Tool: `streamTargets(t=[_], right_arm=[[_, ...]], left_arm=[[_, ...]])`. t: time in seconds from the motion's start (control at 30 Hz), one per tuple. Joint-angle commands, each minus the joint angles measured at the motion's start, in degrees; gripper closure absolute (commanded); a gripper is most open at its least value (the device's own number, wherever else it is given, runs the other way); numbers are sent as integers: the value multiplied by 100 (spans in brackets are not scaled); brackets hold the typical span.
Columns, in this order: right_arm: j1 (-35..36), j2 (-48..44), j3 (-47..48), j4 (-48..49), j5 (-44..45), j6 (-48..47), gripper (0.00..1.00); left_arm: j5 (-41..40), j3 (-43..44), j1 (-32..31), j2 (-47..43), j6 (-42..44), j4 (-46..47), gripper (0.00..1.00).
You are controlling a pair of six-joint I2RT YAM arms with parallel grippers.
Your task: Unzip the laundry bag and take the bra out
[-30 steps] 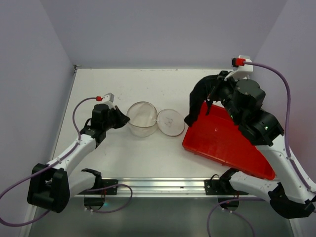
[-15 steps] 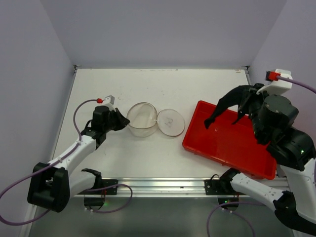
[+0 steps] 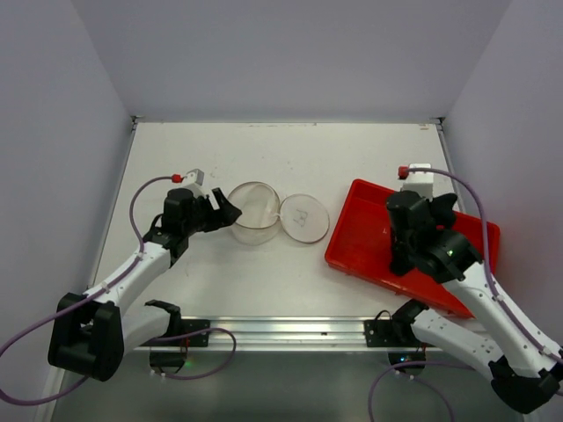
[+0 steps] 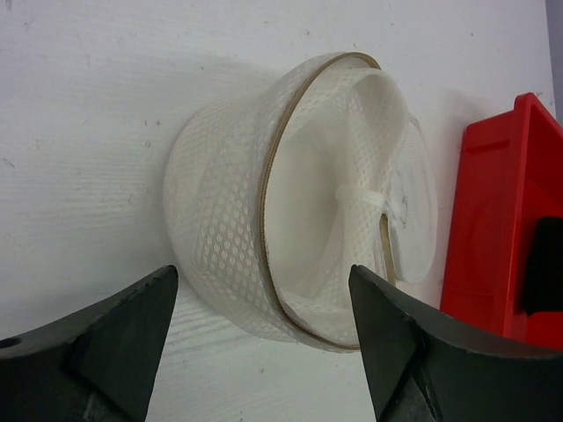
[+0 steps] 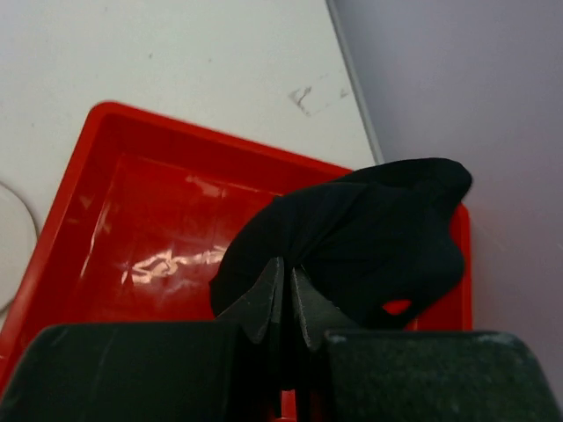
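At mid-table [image 3: 176,149], laundry bag [image 3: 255,212] is laid open, halves side by side | left gripper [image 3: 225,214] is spread wide just beside it | black bra [image 5: 369,237] is pinched by right gripper [image 5: 283,283] over red tray [image 5: 132,220]

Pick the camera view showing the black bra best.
The right wrist view: the bra shows clearly, pinched in the right pincer over the red tray. From the top the right arm hides it; the left wrist shows only an unclear dark patch.

No text, label or number can be read.
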Motion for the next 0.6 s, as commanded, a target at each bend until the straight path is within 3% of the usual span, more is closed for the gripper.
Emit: streamTargets(t=[0.0, 0.2, 0.43, 0.57], right_arm=[[0, -266, -575, 647, -321, 316, 100], [0, 233, -1472, 1253, -1113, 738, 100], [-61, 788, -2070, 1738, -833, 1600, 95], [-272, 824, -2272, 1624, -227, 2144, 78]], left_arm=[[-65, 13, 39, -113, 57, 191, 17], [-249, 4, 48, -297, 39, 103, 14], [-706, -128, 39, -921, -13, 59, 14], [-944, -233, 39, -1343, -66, 67, 13]])
